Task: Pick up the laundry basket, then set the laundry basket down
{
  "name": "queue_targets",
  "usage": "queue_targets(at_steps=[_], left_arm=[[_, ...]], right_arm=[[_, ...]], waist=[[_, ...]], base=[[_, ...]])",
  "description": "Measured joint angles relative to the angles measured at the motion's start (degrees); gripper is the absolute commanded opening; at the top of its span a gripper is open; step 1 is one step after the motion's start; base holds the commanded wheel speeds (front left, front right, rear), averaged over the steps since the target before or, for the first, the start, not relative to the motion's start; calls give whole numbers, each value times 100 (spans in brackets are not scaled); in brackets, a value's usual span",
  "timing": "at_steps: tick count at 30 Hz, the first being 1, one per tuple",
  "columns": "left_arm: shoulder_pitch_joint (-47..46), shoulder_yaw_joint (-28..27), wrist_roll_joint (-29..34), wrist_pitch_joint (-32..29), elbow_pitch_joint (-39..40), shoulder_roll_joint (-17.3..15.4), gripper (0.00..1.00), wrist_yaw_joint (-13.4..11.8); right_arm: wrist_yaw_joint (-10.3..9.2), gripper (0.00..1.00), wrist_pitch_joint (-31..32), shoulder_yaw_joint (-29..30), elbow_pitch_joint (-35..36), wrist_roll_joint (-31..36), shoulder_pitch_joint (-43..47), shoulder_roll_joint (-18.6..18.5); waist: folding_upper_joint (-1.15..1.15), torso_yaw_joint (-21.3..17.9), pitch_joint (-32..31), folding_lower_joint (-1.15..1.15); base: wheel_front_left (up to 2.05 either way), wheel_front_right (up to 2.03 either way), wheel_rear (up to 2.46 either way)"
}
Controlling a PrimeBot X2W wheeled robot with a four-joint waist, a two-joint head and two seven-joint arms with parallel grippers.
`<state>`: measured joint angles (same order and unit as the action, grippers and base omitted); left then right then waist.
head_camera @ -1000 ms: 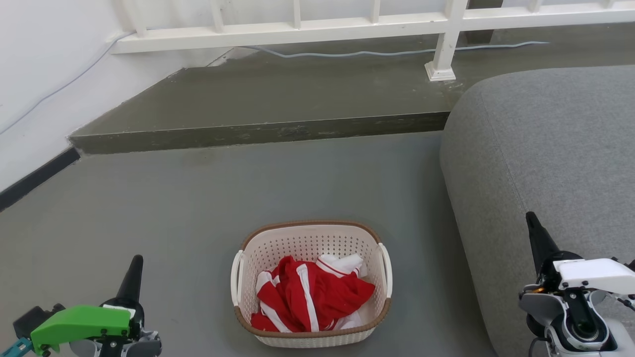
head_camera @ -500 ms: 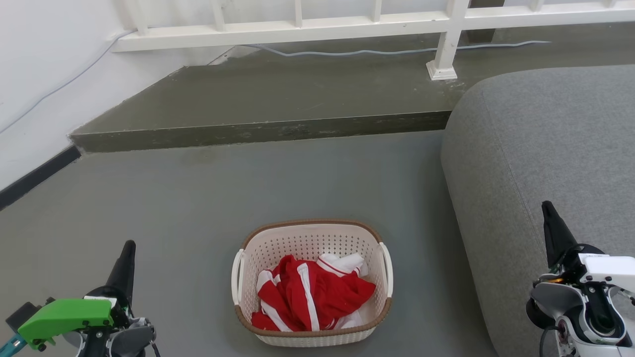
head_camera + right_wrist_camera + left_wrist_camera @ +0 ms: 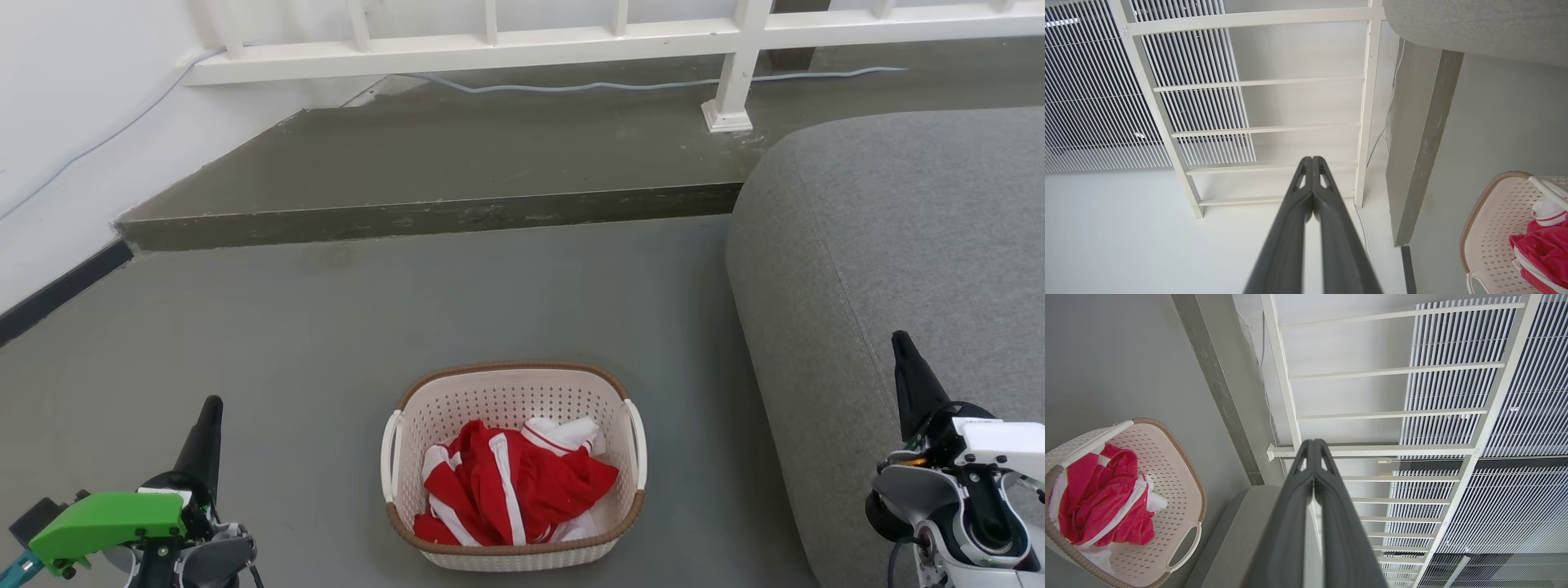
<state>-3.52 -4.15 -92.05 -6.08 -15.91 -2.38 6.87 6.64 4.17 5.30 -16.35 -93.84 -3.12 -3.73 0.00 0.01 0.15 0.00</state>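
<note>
The laundry basket (image 3: 513,392) stands on the grey floor at the lower middle of the head view, cream with a brown rim and a white handle on each side. Red and white clothes (image 3: 510,486) lie inside it. My left gripper (image 3: 212,408) is shut, well to the basket's left and apart from it. My right gripper (image 3: 900,341) is shut too, off to the basket's right in front of the sofa. The left wrist view has the basket (image 3: 1180,469) at its lower left beside my left gripper (image 3: 1312,443). The right wrist view has the basket (image 3: 1490,228) at its lower right, away from my right gripper (image 3: 1311,159).
A grey sofa (image 3: 898,245) fills the right side, close to the basket. A raised dark step (image 3: 441,216) crosses behind the basket, with a white railing (image 3: 735,65) and a cable on it. A white wall (image 3: 65,122) with a black skirting stands on the left.
Between one second and half a second ago both grippers drew outward from the basket: both tips rose. Since then nothing has moved.
</note>
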Motion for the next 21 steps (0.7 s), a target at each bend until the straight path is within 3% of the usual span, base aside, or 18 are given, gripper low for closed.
queue_targets(at_steps=[21], left_arm=[[0, -3, 0, 0, 1, 1, 0, 0]], right_arm=[[8, 0, 0, 7, -1, 0, -2, 2]], waist=[[0, -1, 0, 0]], base=[[0, 0, 0]])
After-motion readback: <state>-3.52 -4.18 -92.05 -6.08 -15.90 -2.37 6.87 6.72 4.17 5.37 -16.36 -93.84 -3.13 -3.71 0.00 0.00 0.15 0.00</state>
